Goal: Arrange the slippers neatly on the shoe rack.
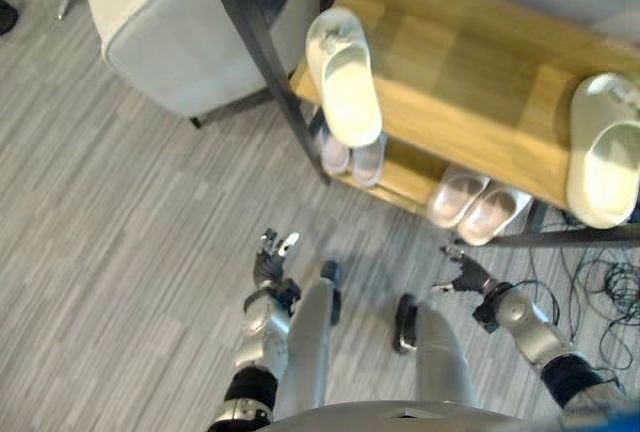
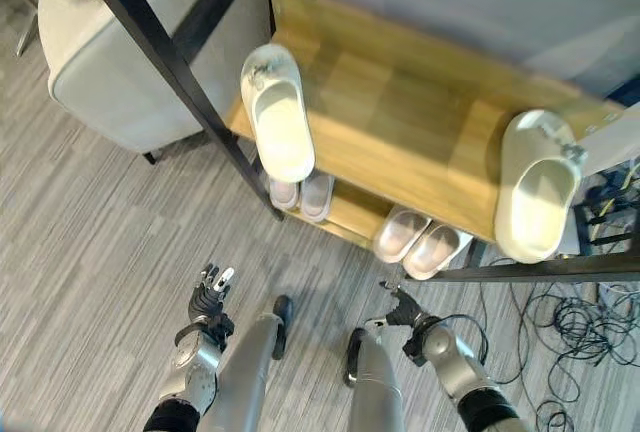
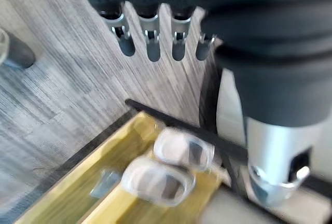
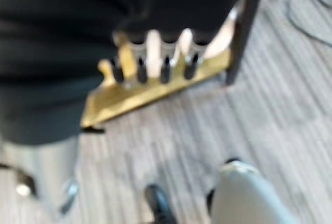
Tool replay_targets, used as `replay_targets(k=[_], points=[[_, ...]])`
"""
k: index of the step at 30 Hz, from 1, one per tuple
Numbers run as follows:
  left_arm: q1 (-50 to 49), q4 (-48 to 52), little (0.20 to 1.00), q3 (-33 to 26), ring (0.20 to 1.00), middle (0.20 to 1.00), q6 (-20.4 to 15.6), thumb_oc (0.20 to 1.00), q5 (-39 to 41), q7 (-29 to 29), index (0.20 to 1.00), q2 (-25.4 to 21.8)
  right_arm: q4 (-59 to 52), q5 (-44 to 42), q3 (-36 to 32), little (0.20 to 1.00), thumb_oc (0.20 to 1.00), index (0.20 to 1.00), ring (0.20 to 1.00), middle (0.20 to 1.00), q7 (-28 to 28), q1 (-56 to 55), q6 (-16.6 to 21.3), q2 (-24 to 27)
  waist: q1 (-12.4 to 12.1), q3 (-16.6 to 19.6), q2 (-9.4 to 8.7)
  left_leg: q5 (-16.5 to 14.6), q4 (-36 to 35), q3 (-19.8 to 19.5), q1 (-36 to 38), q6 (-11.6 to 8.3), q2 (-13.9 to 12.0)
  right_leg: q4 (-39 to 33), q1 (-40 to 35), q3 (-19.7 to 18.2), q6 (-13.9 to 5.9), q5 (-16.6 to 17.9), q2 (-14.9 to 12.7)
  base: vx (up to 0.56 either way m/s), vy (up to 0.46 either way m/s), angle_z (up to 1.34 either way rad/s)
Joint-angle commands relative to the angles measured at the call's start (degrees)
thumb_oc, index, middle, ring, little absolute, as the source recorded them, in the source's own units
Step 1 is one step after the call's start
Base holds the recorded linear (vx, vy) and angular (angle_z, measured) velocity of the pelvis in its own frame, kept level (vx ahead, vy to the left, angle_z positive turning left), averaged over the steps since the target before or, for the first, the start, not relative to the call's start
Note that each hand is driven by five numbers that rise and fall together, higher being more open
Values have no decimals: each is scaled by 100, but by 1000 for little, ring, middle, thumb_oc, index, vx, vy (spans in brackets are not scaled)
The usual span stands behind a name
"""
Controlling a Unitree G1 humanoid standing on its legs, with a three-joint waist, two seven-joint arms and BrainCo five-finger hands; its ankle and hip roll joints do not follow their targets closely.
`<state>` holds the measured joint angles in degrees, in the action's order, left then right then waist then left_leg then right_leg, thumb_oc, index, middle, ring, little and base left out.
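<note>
- Wooden shoe rack (image 1: 470, 102) with a dark metal frame — its top shelf carries two cream slippers, set far apart.
- Left cream slipper (image 1: 345, 77) lies at the shelf's front left corner, its end overhanging the front edge.
- Right cream slipper (image 1: 608, 152) lies at the front right corner, also poking past the edge (so the pair is split, not side by side).
- Lower shelf holds two pairs of pale translucent slippers: one pair (image 1: 350, 155) under the left end, another (image 1: 478, 204) nearer the right, toes pointing out over the front edge.
- Grey upholstered seat (image 1: 180, 32) stands on the floor just left of the rack.
- Left hand (image 1: 272, 257) hovers low over the floor in front of the rack, fingers straight and loosely spread, holding nothing.
- Right hand (image 1: 462, 274) hangs below the lower shelf's front edge, fingers relaxed and empty.
- Handling, as a guess: the cream slippers look like moulded foam — light, slightly squashy, not fragile. Gripping across the strap or pinching a side wall should serve best; the smooth sole could slide on the wood.
</note>
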<state>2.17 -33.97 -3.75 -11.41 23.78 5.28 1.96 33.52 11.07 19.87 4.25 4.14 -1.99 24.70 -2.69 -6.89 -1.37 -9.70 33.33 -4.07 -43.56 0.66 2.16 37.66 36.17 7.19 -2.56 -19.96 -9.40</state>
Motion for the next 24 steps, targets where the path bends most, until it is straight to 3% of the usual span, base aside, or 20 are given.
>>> replay_targets(k=[1,6,10,17,20,24], points=[[16,77,1000,224,1000,1000,64,1000,-397,-85,1000,54,202,89,104,1000,1000,1000,1000,1000,-277,-399,393,178,12,306,262,415,-1026,-368,764,-189,-182,-588,-381,-331,66,977,343,83,-25,-2],[-300,15,1000,1053,1000,1000,297,1000,-1348,-137,1000,-72,939,-276,-350,1000,1000,1000,1000,1000,-859,-896,976,-184,202,568,339,725,-2168,-196,1830,-229,-289,-1549,-1203,-548,72,1332,486,143,1,-9],[-477,370,1000,1383,1000,1000,697,1000,-1361,-590,1000,58,1551,-299,-449,1000,1000,1000,1000,1000,-767,-1020,971,-364,269,720,413,904,-2820,-96,2433,-188,-367,-2042,-1658,-660,68,1457,505,122,-12,-12],[-449,1100,1000,1654,1000,1000,913,1000,-1902,-571,1000,-104,2079,-185,-403,1000,1000,1000,1000,1000,-727,-1305,1071,-465,315,895,495,1110,-3501,-36,3109,-130,-386,-2670,-2242,-711,19,1657,484,81,-57,-8],[-299,1821,1000,1726,1000,1000,1070,1000,-2592,-498,1000,-480,2583,-400,-829,1000,1000,1000,1000,1000,-792,-1248,986,-742,334,968,535,1124,-3615,-14,3306,-126,-385,-2887,-2496,-763,-2,1703,476,42,-86,-4],[-21,2375,1000,1767,1000,1000,1136,1000,-3411,-414,1000,-955,2963,-354,-865,1000,1000,1000,1000,1000,-754,-1203,935,-918,323,1012,558,1121,-3669,-29,3442,-128,-382,-2978,-2644,-789,-2,1701,473,32,-77,-3]])
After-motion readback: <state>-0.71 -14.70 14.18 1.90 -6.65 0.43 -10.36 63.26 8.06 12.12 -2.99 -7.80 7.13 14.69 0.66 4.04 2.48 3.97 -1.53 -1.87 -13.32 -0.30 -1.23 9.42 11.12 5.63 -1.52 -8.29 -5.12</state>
